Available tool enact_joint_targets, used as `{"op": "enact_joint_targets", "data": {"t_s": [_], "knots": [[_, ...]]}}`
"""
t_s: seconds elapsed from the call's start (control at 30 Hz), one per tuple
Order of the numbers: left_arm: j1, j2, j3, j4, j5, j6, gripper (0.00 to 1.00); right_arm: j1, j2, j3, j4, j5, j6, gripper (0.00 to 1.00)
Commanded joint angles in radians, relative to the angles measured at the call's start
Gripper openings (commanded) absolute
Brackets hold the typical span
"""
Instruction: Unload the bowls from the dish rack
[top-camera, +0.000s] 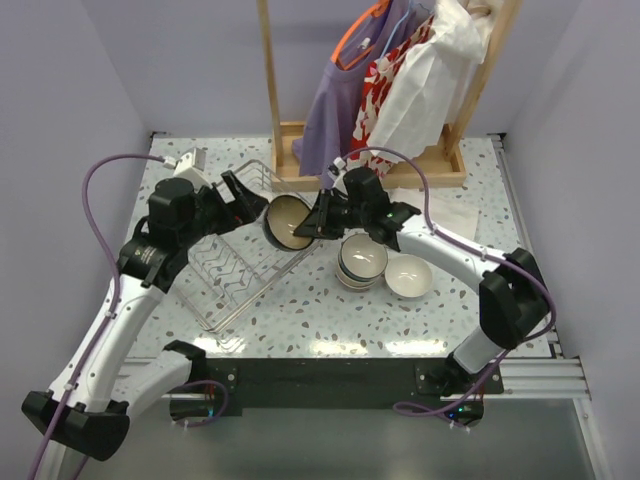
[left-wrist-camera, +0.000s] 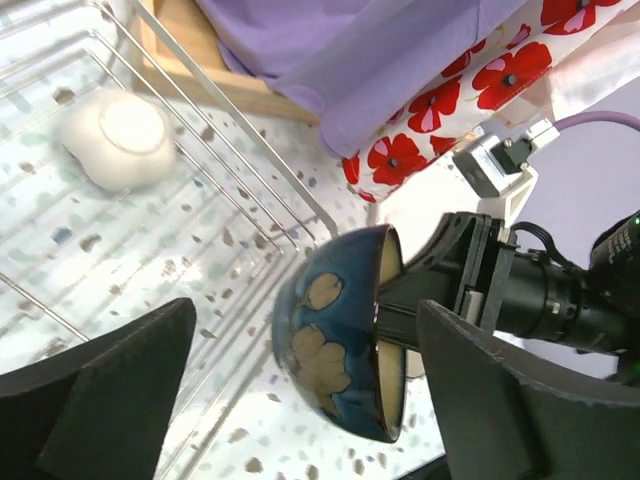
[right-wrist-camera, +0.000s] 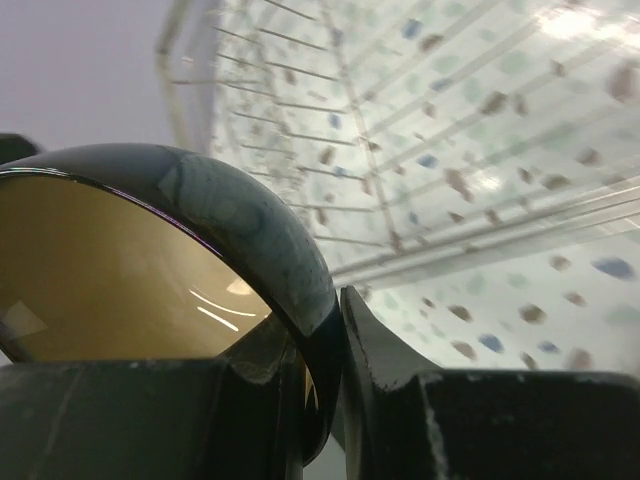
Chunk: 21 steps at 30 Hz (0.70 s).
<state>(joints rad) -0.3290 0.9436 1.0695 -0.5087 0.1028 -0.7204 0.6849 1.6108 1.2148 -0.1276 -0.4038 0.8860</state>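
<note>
Your right hand (right-wrist-camera: 322, 385) is closed on the rim of the dark blue bowl (left-wrist-camera: 335, 340), which is held tilted in the air above the dish rack (top-camera: 225, 270)'s right edge. Your left hand (top-camera: 248, 200) is wide open, empty. The stacked bowls (top-camera: 361, 262) lie to its near right.

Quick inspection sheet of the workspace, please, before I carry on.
Surface: speckled table, no spills seen.
Job's things: dark blue bowl held tilted in the air above the dish rack; white bowl upside down in it; stacked bowls and pale bowl on the table.
Clutter: pale sheet lying flat at back right.
Grippers: right gripper shut on the blue bowl's rim; left gripper open, fingers flanking it.
Cables: purple cables loop over both arms, no snag seen.
Surroundings: wooden clothes stand with hanging clothes behind.
</note>
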Motion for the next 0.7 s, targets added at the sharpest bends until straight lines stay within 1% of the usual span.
{"op": "enact_joint_targets", "data": {"t_s": [0.0, 0.13, 0.17, 0.23, 0.27, 0.47, 0.57, 0.6, 0.67], "knots": [[0.002, -0.045, 0.035, 0.049, -0.087, 0.116, 1.0, -0.042, -0.118, 0.051, -0.237, 0.132, -0.171, 0.0], [0.002, -0.06, 0.043, 0.032, -0.1, 0.206, 1.0, -0.097, -0.195, 0.04, -0.362, 0.2, -0.255, 0.0], [0.002, -0.06, 0.044, 0.024, -0.129, 0.24, 1.0, -0.107, -0.212, 0.04, -0.406, 0.213, -0.269, 0.0], [0.002, -0.063, 0.037, 0.015, -0.135, 0.277, 1.0, -0.136, -0.262, 0.054, -0.447, 0.247, -0.314, 0.0], [0.002, -0.068, 0.02, 0.016, -0.141, 0.297, 1.0, -0.145, -0.273, 0.07, -0.498, 0.258, -0.329, 0.0], [0.002, -0.069, -0.058, 0.038, -0.167, 0.334, 1.0, -0.229, -0.348, 0.109, -0.684, 0.35, -0.438, 0.0], [0.002, -0.055, -0.092, 0.048, -0.164, 0.334, 1.0, -0.295, -0.379, 0.092, -0.742, 0.384, -0.481, 0.0], [0.002, -0.051, -0.095, 0.05, -0.161, 0.334, 1.0, -0.338, -0.387, 0.078, -0.753, 0.381, -0.49, 0.0], [0.002, -0.04, -0.109, 0.052, -0.157, 0.338, 1.0, -0.383, -0.411, 0.055, -0.774, 0.372, -0.51, 0.0]]}}
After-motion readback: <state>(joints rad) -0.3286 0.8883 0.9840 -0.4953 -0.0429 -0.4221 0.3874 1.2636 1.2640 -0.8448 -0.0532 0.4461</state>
